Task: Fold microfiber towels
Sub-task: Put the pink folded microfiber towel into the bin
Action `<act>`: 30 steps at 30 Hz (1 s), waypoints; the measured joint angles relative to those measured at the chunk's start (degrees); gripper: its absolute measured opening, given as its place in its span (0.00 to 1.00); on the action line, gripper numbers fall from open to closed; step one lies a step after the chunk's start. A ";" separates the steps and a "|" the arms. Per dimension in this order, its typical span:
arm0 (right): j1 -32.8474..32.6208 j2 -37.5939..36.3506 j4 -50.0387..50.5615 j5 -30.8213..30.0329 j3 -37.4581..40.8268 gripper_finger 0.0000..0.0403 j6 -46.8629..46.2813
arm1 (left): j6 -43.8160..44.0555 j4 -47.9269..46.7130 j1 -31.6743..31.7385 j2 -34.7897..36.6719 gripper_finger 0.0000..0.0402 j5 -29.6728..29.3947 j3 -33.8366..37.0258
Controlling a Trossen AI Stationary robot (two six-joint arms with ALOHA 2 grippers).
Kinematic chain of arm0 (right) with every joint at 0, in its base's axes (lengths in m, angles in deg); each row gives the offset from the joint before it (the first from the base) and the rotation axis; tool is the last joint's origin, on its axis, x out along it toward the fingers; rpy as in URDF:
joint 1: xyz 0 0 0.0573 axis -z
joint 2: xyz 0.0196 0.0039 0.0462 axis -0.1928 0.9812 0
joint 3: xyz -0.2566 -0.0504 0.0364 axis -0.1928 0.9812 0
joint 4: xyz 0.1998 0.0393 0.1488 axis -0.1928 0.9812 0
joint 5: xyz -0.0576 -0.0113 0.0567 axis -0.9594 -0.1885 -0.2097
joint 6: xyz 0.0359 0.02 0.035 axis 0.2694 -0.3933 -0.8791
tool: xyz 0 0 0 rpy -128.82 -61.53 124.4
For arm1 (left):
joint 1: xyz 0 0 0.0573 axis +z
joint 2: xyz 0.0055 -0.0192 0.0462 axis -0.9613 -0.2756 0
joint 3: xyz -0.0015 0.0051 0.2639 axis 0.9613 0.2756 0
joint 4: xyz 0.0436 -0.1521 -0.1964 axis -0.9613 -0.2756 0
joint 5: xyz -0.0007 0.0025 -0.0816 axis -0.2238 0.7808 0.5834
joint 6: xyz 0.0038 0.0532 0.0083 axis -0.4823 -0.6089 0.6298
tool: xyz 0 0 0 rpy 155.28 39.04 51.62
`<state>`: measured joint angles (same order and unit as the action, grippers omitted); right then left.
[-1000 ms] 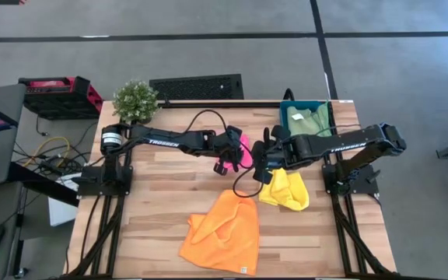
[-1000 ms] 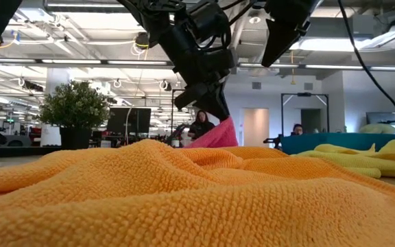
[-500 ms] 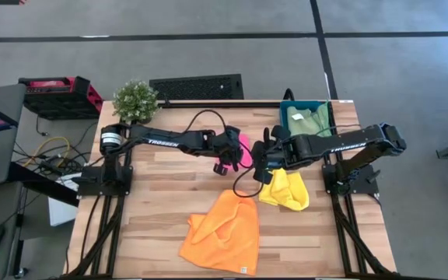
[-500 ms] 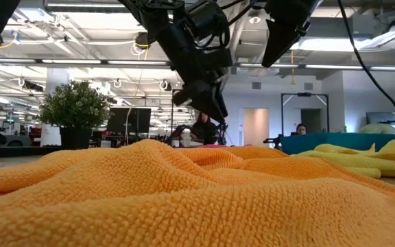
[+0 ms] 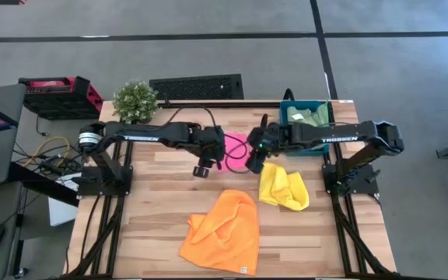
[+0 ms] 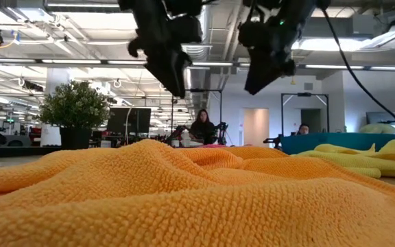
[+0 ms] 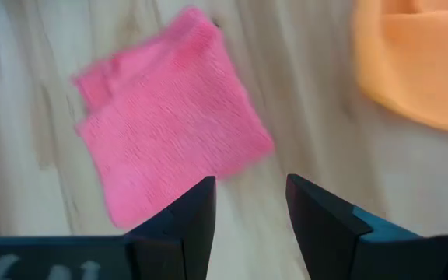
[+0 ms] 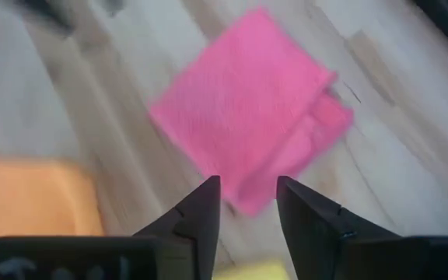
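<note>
Bare table [image 5: 154,194] left; orange towel [image 5: 224,231], yellow towel [image 5: 284,189] crowd front.

In the low view, the crumpled orange microfiber towel [image 6: 184,199] hides the tabletop and nearly all of the folded hot pink towel [image 6: 214,145].

left arm [image 5: 150,134]: matte black jointed links, white lettering along the forearm, silver round cap at the shoulder joint
right arm [image 5: 341,136]: matte black, same white lettering, rounded black shoulder housing
cables: thin black cable looping between both wrists
left gripper [image 7: 249,204]: two flat dark angular fingers
right gripper [image 8: 246,204]: two matching dark fingers
</note>
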<state>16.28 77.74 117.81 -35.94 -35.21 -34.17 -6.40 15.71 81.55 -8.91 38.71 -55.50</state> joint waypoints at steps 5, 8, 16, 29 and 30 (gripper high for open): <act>3.93 2.98 -5.98 0.51 0.75 0.37 -5.39 | 2.92 -3.28 -0.46 3.96 0.38 0.65 0.01; 6.07 6.20 -6.83 0.83 0.84 0.37 -5.62 | 4.40 -5.16 -0.85 6.24 0.38 0.65 0.00; 12.57 14.16 -7.10 4.14 -0.21 0.37 -7.84 | 7.44 -5.67 -1.31 10.54 0.38 0.62 0.00; 18.62 22.24 -10.90 11.71 -1.15 0.36 -7.21 | 8.24 -6.62 -1.62 10.95 0.38 0.50 0.00; 18.71 22.76 -11.90 11.75 -1.19 0.36 -7.21 | 8.18 -6.66 -1.60 10.95 0.38 0.49 0.00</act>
<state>34.99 100.50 105.91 -24.19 -36.39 -41.38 1.79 9.05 79.96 2.04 39.21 -55.50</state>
